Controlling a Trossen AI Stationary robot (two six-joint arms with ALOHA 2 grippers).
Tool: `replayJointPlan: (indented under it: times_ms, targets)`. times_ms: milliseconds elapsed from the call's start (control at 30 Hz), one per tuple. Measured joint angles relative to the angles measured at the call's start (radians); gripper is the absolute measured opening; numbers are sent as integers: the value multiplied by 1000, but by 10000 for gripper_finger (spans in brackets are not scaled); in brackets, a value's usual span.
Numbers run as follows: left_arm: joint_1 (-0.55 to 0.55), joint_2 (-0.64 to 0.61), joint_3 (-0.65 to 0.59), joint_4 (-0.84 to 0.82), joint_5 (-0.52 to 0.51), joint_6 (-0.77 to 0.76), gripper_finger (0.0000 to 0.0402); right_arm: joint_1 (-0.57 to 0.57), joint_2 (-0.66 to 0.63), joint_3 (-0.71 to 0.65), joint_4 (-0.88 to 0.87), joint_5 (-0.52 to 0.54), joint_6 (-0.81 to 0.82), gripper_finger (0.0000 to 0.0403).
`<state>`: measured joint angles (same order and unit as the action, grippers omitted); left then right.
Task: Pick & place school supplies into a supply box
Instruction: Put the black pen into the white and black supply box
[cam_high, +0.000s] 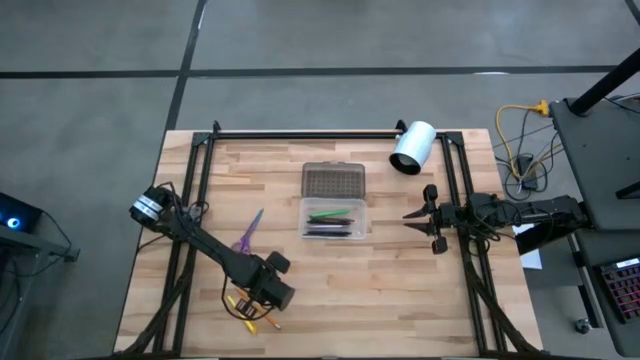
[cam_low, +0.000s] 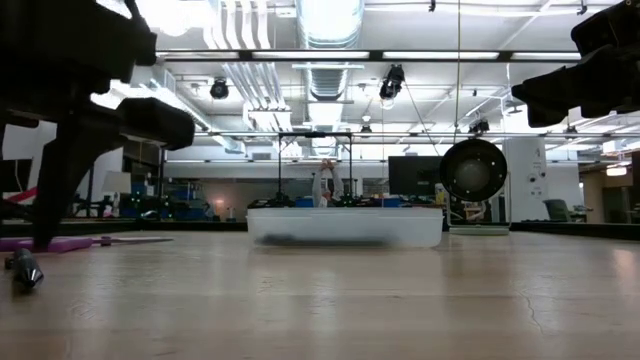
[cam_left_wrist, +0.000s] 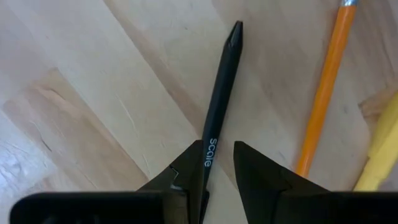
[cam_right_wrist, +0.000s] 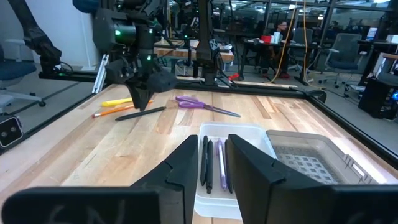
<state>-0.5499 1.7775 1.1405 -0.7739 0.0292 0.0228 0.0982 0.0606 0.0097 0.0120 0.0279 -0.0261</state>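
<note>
Left gripper (cam_left_wrist: 217, 163) down at the table's near-left part, fingers (cam_left_wrist: 264, 174) parted over the black pen (cam_left_wrist: 219, 106), which lies flat on the wood table (cam_high: 420, 290) and runs out ahead between them. Just beside it, an orange pencil (cam_left_wrist: 323, 93) and a yellow marker (cam_left_wrist: 380, 155), both loose on the boards. Farther toward the middle, purple-handled scissors (cam_high: 248, 231). At table centre, the clear supply box (cam_high: 334, 218), open, holding 1 green pen (cam_high: 332, 214) and darker ones; its grey dotted lid (cam_high: 334, 180) touching the far edge. Right gripper (cam_high: 422, 217) hovering right of the box, fingers parted, holding nothing. White cylinder (cam_high: 411, 147) at the far right.
</note>
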Motion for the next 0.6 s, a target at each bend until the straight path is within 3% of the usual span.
replayJointPlan:
  times_ms: [600]
  targets:
    - [0, -4, -101, 112, -3, 0, 73, 0, 0, 0, 0, 0, 0, 80]
